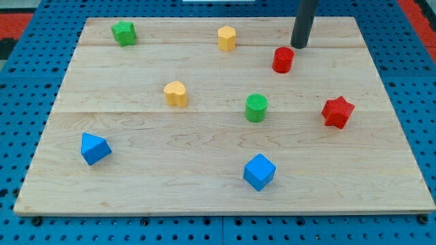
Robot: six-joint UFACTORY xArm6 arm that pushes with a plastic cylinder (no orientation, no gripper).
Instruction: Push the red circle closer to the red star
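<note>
The red circle [283,59] stands near the view's top, right of centre. The red star [338,111] lies lower and further to the view's right, about a hand's width from the circle. My tip [300,46] is at the end of the dark rod that comes down from the view's top edge. It sits just above and to the right of the red circle, with a small gap between them.
On the wooden board [204,184] also lie a green cylinder [256,107] at centre, a yellow heart [176,93], a yellow hexagon block [227,38], a green star [124,33], a blue triangle block [94,148] and a blue cube [259,171].
</note>
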